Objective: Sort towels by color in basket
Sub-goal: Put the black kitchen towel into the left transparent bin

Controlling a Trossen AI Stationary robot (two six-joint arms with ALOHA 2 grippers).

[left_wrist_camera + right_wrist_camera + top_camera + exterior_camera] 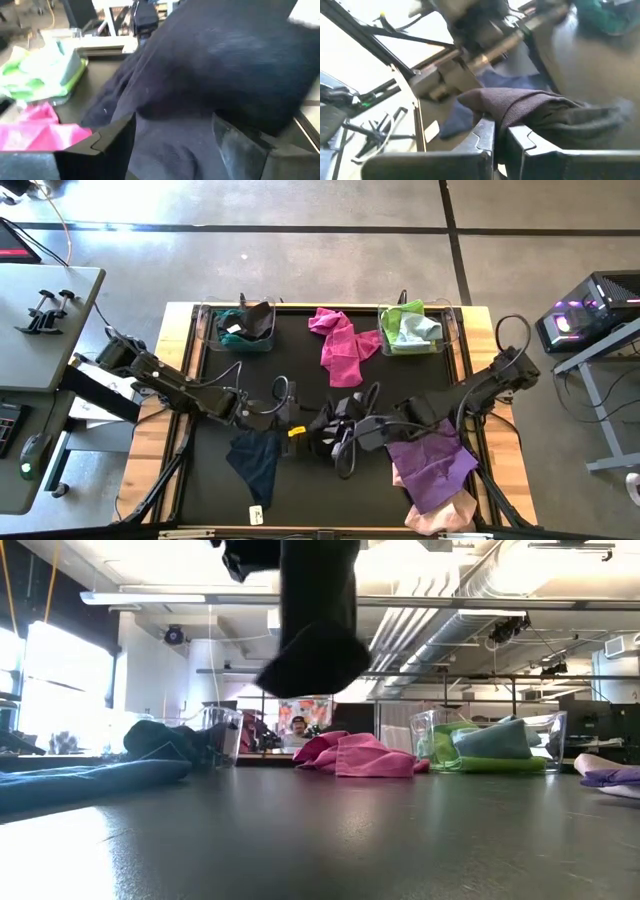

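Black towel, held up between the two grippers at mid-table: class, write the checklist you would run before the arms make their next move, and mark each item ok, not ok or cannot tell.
1. Right gripper shut on the black towel: ok.
2. Left gripper open, fingers apart, so it has let go of the cloth: ok.
3. Towel lifted off the table, seen hanging in the low view: ok.
4. Left bin already holds dark and teal cloths, a likely home for black: ok.
5. Room left in that bin: cannot tell.
6. Magenta towel lies between the bins, outside both: not ok, unsorted.
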